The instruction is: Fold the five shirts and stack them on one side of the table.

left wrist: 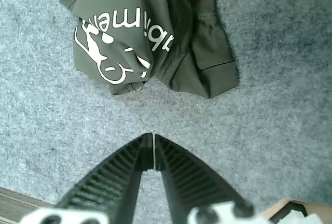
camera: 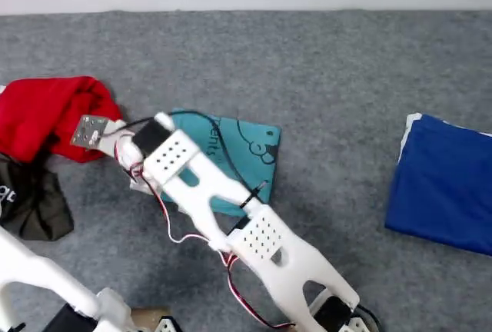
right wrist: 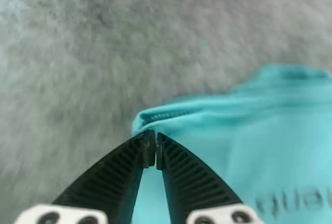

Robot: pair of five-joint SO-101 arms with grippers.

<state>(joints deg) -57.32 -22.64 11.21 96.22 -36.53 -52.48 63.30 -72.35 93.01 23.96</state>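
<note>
A teal shirt (camera: 238,151) lies partly folded on the grey carpet left of centre. My right gripper (right wrist: 151,150) sits at its left edge (camera: 137,174), shut, with the tips pinching the shirt's (right wrist: 249,146) rolled hem. A crumpled red shirt (camera: 42,113) lies at the far left. Just in front of it is an olive shirt (camera: 31,201) with white print. The olive shirt (left wrist: 150,37) lies beyond my left gripper (left wrist: 154,152), which hovers shut and empty over bare carpet. A folded blue shirt (camera: 446,186) rests at the right edge.
The right arm (camera: 254,232) stretches diagonally from the front edge across the teal shirt, with red and black cables along it. The left arm's white link (camera: 38,270) sits at the front left. A white wall runs along the table's far side.
</note>
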